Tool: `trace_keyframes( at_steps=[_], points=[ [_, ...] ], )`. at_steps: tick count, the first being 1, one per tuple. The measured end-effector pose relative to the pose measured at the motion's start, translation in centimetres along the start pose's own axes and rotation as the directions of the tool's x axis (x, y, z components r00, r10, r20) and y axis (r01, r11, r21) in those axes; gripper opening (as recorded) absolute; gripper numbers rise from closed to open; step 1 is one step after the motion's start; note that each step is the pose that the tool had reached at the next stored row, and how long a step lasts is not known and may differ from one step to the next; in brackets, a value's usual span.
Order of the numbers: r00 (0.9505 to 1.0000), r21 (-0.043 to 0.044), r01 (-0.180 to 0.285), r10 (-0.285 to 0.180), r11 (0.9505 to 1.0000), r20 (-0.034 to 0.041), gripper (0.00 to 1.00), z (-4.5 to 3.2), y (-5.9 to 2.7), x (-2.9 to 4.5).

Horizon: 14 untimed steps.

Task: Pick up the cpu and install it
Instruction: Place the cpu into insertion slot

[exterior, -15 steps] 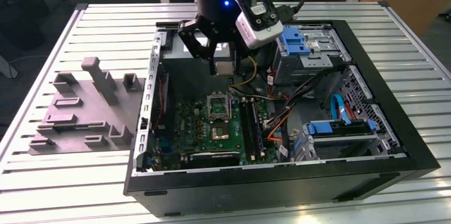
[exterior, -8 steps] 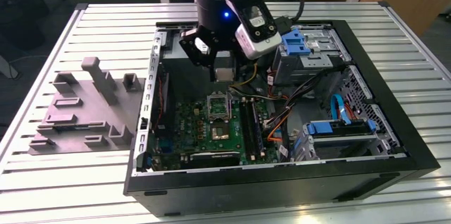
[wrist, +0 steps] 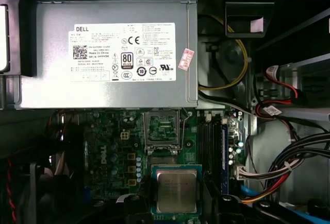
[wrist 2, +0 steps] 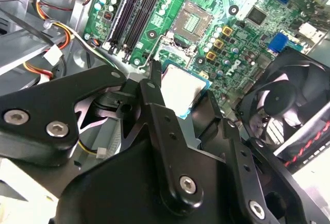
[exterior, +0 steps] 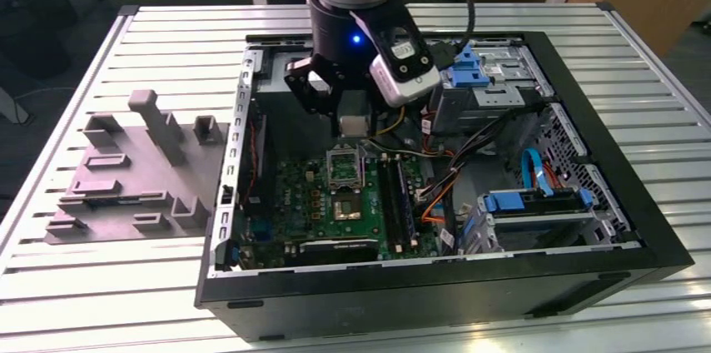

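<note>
My gripper [exterior: 352,126] hangs inside the open computer case and is shut on the cpu [exterior: 353,122], a small flat square chip with a pale silver top. In both wrist views the cpu [wrist: 177,189] [wrist 2: 181,87] sits level between the black fingers [wrist: 227,207], gripped on two opposite edges. The chip is held in the air above the green motherboard [exterior: 322,203]. The black socket frame [wrist: 162,130] [wrist 2: 192,20] with its metal rim lies open and empty on the board, just beyond the chip.
The grey power-supply box [wrist: 108,54] fills the case end behind the socket. Dark memory slots [wrist: 211,147] run beside the socket. Cable bundles [wrist: 289,167], blue-tabbed drive bays [exterior: 534,203] and a black fan [wrist 2: 283,110] crowd the case. A grey parts holder [exterior: 133,170] stands on the slatted table.
</note>
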<state>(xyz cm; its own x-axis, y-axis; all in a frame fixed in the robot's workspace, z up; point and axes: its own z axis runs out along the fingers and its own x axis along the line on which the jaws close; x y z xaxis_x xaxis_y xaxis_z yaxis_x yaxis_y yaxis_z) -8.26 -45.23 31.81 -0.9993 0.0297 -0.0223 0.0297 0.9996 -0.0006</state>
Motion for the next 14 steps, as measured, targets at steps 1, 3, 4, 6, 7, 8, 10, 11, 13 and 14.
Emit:
trace_keyframes(
  at_steps=[1,3,4,6,7,8,10,11,13,14],
  points=[
    [1.0000,0.0000,0.000,0.000,1.0000,0.0000,0.47,0.18,0.00,0.00],
    [1.0000,-0.0001,0.000,0.000,1.0000,-0.0001,0.47,0.54,0.00,0.01],
    [1.0000,-0.0001,0.000,0.000,1.0000,-0.0002,0.47,0.72,0.00,0.01],
    [1.0000,0.0000,0.000,0.000,1.0000,-0.0004,0.47,1.10,0.00,0.02],
    [1.0000,0.0000,0.000,0.000,1.0000,-0.0005,0.47,1.27,0.00,0.03],
    [1.0000,-0.0001,0.000,0.000,1.0000,-0.0005,0.47,1.42,0.00,0.03],
    [1.0000,0.0000,0.000,0.000,1.0000,-0.0006,0.47,1.53,0.00,0.03],
    [1.0000,0.0001,0.000,0.000,1.0000,-0.0007,0.47,1.54,0.00,0.03],
    [1.0000,-0.0001,0.000,0.000,1.0000,-0.0006,0.47,1.61,0.00,0.03],
    [1.0000,-0.0002,0.000,0.000,1.0000,-0.0006,0.47,1.61,0.00,0.03]
  ],
)
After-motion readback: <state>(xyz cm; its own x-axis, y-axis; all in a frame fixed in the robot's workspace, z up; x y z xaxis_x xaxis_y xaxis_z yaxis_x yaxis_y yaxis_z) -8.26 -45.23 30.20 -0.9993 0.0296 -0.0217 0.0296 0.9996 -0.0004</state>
